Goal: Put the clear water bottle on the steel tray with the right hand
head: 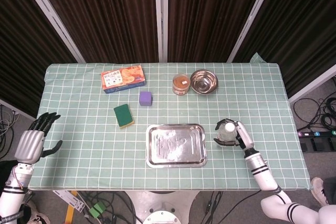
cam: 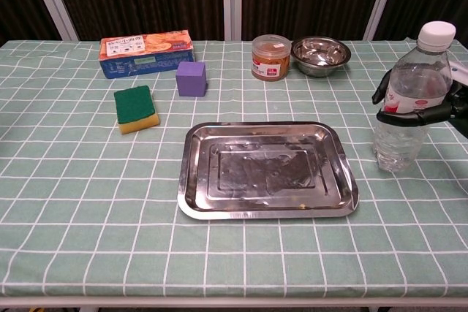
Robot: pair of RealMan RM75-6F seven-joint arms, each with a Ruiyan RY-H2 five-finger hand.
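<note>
Dark curtains are backing a green checked tablecloth [cam: 88, 202]. The clear water bottle [cam: 409, 100] is standing upright just right of the steel tray [cam: 267, 169], and the right hand [head: 239, 136] is wrapping its dark fingers [cam: 409, 115] around it. The left hand [head: 32, 141] is hanging open, well apart.

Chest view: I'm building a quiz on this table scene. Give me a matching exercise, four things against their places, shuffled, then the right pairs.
Things:
1. clear water bottle
2. purple cube
3. green sponge
4. steel bowl

Places:
A. right of the orange jar
B. left of the steel tray
C. in the right hand
D. before the cracker box

Pairs: 1-C, 2-D, 3-B, 4-A
</note>
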